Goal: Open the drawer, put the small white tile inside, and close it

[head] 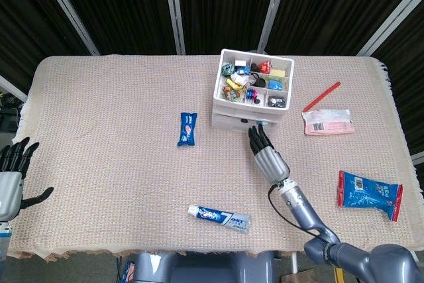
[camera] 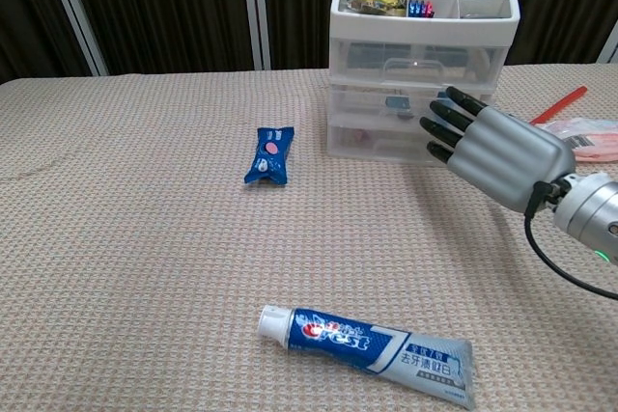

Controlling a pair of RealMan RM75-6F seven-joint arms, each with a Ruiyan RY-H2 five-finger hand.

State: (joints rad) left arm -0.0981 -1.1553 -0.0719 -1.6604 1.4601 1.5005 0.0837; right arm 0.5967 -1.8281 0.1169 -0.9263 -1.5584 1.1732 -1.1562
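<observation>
The white plastic drawer unit [head: 228,107] [camera: 420,55] stands at the back middle of the table, its top tray full of small items. Its middle drawer [head: 233,122] [camera: 377,137] sits nearly pushed in, still sticking out slightly. My right hand [head: 267,157] [camera: 492,147] is stretched out flat, its fingertips [camera: 439,123] touching the drawer front and holding nothing. My left hand [head: 12,177] hangs open off the table's front left corner. I cannot make out the small white tile in either view.
A blue packet [head: 187,128] [camera: 269,153] lies left of the drawers. A toothpaste tube [head: 218,217] [camera: 367,340] lies near the front edge. A red stick [head: 321,96], a pink-and-white packet [head: 327,122] and a blue bag [head: 370,193] lie to the right.
</observation>
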